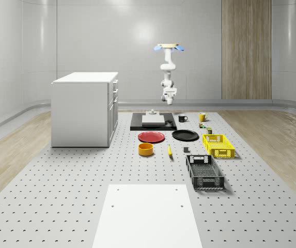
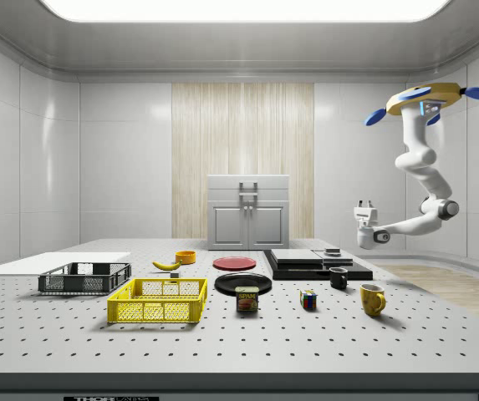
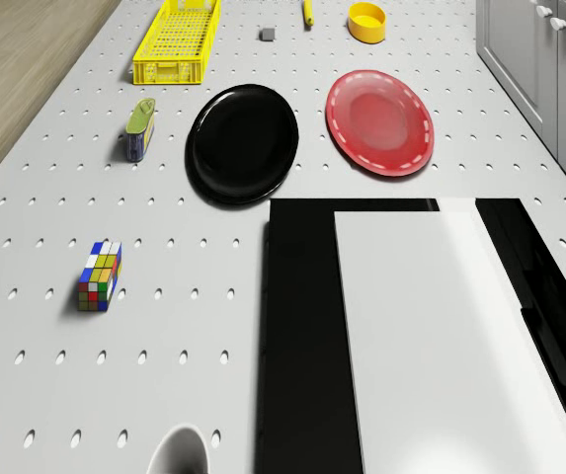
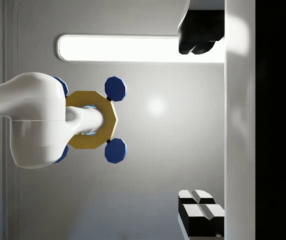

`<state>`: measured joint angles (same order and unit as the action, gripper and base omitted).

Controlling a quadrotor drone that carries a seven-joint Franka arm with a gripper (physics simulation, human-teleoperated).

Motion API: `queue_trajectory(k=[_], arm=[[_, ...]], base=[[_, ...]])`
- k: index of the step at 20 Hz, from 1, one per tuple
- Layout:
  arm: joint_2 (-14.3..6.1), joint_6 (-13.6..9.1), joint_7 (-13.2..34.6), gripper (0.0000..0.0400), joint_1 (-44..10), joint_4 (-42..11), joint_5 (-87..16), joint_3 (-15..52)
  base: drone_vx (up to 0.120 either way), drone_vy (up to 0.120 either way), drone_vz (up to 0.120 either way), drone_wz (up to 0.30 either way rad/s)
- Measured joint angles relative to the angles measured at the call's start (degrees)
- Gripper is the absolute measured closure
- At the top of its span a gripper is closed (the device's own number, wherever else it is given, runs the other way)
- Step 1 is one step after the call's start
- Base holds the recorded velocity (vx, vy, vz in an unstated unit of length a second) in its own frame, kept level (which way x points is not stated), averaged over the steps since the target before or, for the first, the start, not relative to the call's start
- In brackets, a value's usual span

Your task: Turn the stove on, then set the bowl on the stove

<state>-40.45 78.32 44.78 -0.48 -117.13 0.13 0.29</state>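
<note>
the stove (image 1: 153,123) is a flat black slab with a white plate on top, lying on the table beside the cabinet. the bowl (image 1: 145,149) is small, yellow-orange, upright, well apart from it, near the red plate.

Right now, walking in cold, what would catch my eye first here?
Probably the drone hovering high above the table's far end, its white arm hanging down with the claw pointing upward beside the black stove. After that, the bright yellow basket and the red plate on the perforated table.
</note>
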Motion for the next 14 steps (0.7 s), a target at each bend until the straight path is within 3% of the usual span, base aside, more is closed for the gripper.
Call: queue_trajectory(k=[14], arm=[[-0.4,0.6,0.0,0.0000,-0.1,-0.4,-0.4,0.3]], base=[[0.000,-0.120,0.000,0.000]])
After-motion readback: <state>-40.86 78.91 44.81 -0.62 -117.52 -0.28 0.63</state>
